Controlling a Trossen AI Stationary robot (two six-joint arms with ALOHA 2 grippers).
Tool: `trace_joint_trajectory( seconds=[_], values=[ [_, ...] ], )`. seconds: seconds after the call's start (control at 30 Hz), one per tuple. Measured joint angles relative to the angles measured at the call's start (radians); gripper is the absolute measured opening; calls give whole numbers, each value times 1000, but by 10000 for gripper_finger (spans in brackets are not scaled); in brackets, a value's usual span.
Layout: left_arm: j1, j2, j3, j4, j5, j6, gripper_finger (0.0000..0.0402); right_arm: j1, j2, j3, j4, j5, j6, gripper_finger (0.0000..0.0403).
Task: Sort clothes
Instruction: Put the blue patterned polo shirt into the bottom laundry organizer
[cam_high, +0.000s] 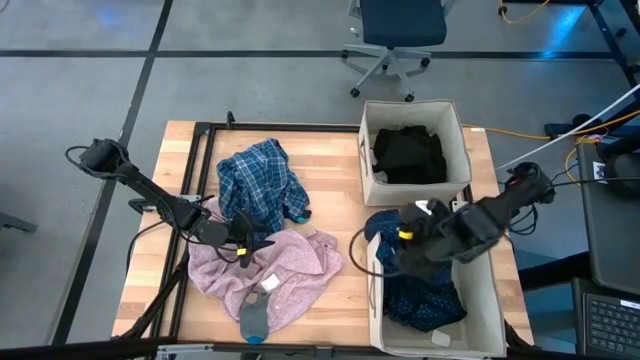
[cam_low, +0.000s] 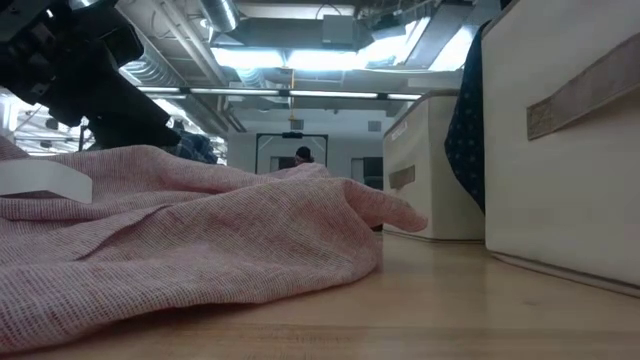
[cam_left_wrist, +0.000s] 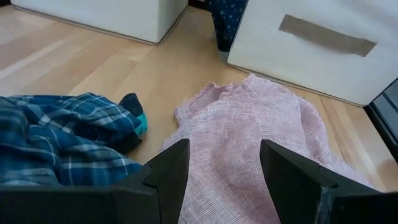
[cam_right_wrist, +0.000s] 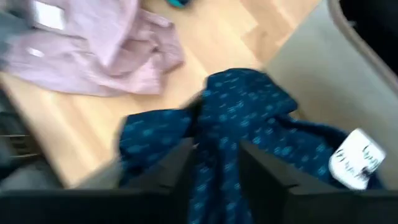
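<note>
A pale pink garment (cam_high: 280, 270) lies spread on the table's near middle. A blue plaid garment (cam_high: 255, 185) is heaped behind it, and a grey-teal sock (cam_high: 257, 315) lies on its near edge. My left gripper (cam_high: 250, 247) hovers open over the pink garment (cam_left_wrist: 249, 137), one finger on either side of a stretch of it. My right gripper (cam_high: 395, 255) is over the near beige bin's (cam_high: 490, 300) left wall, shut on a navy dotted garment (cam_high: 425, 300). Black clothes (cam_high: 408, 152) lie in the far bin (cam_high: 366, 160). My right gripper pinches a bunched ridge of the navy dotted garment (cam_right_wrist: 214, 134) between its two fingers, coming from above and slanting down. The rest of the cloth lies slack below the fingers, part inside the near bin and part draped over the bin's left wall (cam_low: 465, 130).
The two beige bins stand side by side along the table's right side. A white tag (cam_right_wrist: 351, 158) shows on the navy garment. There is bare wood between the pink garment and the bins (cam_high: 345, 290). A black frame rail (cam_high: 195, 160) runs along the table's left part.
</note>
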Motion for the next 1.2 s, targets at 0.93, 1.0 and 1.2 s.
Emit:
trace_joint_trajectory(
  seconds=[0.93, 1.0, 1.2],
  values=[
    [11, 0, 0, 5, -7, 54, 186, -124, 1, -69, -1, -188, -288, 33],
    [11, 0, 0, 5, -7, 53, 186, -101, 1, -5, -2, -198, -267, 30],
    [11, 0, 0, 5, -7, 52, 186, 35, 1, 209, 1, -248, -102, 16]
  ],
)
